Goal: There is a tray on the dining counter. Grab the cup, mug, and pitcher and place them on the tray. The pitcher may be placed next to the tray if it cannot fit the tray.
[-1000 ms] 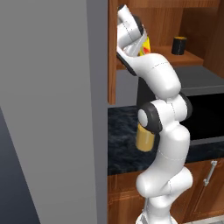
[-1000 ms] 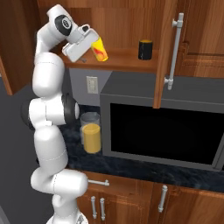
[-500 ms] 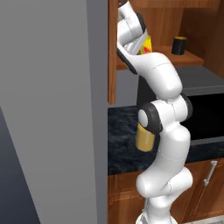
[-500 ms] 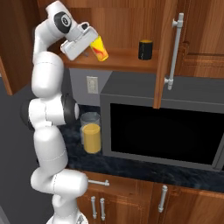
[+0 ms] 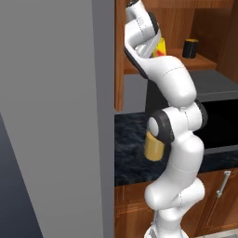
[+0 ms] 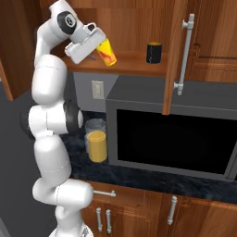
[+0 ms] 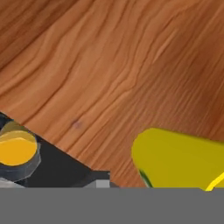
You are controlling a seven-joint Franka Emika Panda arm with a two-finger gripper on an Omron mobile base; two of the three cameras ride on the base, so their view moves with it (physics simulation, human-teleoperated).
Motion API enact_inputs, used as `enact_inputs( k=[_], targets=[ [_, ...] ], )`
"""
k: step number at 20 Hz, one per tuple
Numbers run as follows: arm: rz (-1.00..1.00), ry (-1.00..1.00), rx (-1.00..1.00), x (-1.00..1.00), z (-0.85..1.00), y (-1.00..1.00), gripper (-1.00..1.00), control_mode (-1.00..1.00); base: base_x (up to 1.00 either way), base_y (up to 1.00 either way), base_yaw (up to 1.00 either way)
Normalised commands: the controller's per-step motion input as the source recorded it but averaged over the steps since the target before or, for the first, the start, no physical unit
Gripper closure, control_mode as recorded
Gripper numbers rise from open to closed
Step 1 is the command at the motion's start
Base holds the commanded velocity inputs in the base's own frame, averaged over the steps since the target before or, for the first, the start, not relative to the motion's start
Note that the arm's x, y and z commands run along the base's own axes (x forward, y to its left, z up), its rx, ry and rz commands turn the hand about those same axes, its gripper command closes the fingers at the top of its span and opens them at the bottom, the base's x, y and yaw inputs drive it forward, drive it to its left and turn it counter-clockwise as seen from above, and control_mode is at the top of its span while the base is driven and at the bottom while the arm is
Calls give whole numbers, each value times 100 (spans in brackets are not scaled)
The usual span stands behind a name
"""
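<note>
Looking along the arm, we find the hand (image 6: 98, 45) raised to the open cabinet shelf (image 6: 134, 65), its fingers closed on the yellow cup (image 6: 107, 52), which is tilted with its base at the shelf edge. We see the black mug (image 6: 154, 52) upright farther along the same shelf, apart from the cup. The pitcher (image 6: 96, 140) stands on the dark bench (image 6: 152, 178) beside the microwave (image 6: 173, 134), below the shelf.
</note>
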Motion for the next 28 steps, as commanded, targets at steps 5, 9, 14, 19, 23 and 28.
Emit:
enact_inputs(
  k=[5, 9, 14, 19, 23, 28],
  targets=[
    [-11, 0, 0, -60, -7, -40, 100, -100, 0, 0, 0],
    [-14, 0, 0, -89, -17, -48, 100, -100, 0, 0, 0],
    [-16, 0, 0, -100, -21, -53, 100, -100, 0, 0, 0],
    [-17, 0, 3, -100, -20, -45, 100, -100, 0, 0, 0],
    [-18, 0, 15, -100, -18, -18, 100, -100, 0, 0, 0],
    [-15, 0, 18, -89, -7, -1, 100, -100, 0, 0, 0]
  ],
)
